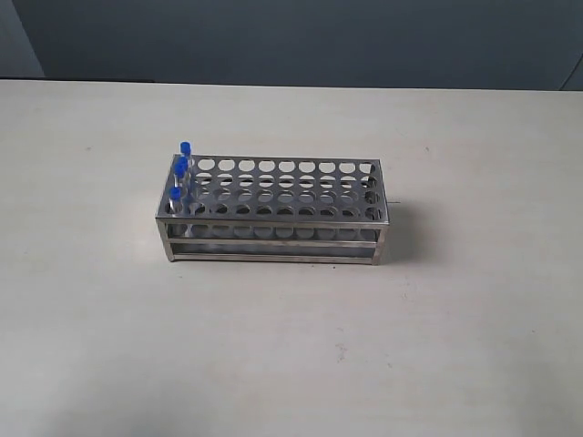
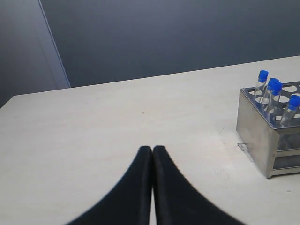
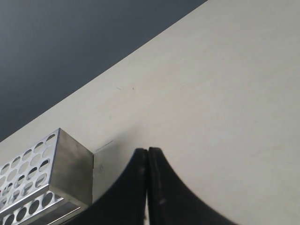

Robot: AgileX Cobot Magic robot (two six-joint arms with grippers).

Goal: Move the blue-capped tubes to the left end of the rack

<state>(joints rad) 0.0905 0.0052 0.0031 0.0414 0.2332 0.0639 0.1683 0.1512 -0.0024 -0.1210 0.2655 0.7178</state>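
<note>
Blue-capped tubes (image 1: pixel 180 168) at left edge of rack (image 1: pixel 273 225), open table (image 1: pixel 455 319) around, left hand (image 2: pixel 152 149) and right hand (image 3: pixel 147 151) closed, empty

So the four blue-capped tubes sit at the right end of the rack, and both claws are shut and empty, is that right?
Not quite. The blue-capped tubes stand at the left end of the rack, not the right, as the exterior view shows. The left claw and right claw are shut and empty.
</note>
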